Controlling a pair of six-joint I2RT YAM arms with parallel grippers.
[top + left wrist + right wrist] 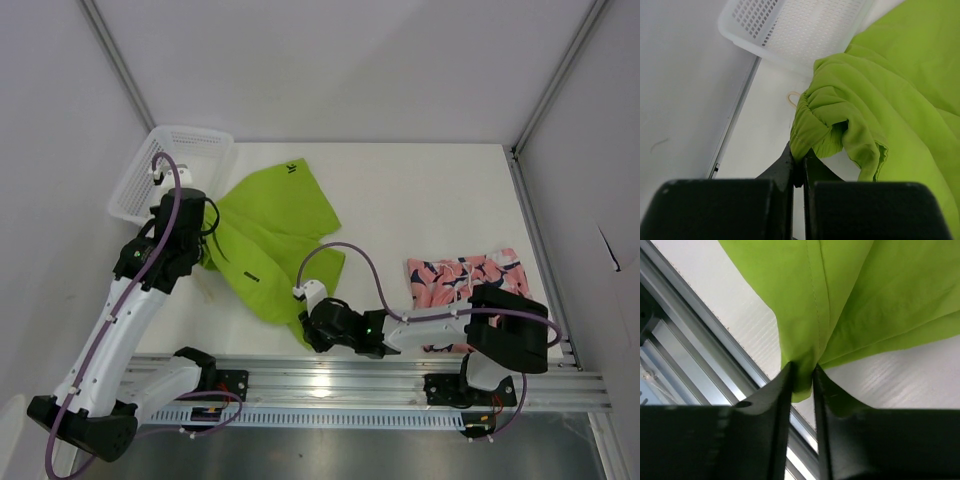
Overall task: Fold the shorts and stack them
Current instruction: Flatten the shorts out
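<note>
2 illegible dark marks (pixel 292 168) on green shorts (pixel 275 215)

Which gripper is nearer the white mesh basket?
Left. The left gripper, jaws pinching the green shorts at the waistband, is close by the basket; the right gripper, jaws on their hem, is at the near table edge.

The soft lime-green fabric shorts (pixel 272 228) are plain, save two small dark marks. To their right, the soft pink fabric shorts (pixel 465 278) carry a navy-and-white print. To their left sits the white plastic mesh basket (pixel 190 132), all one colour
</note>
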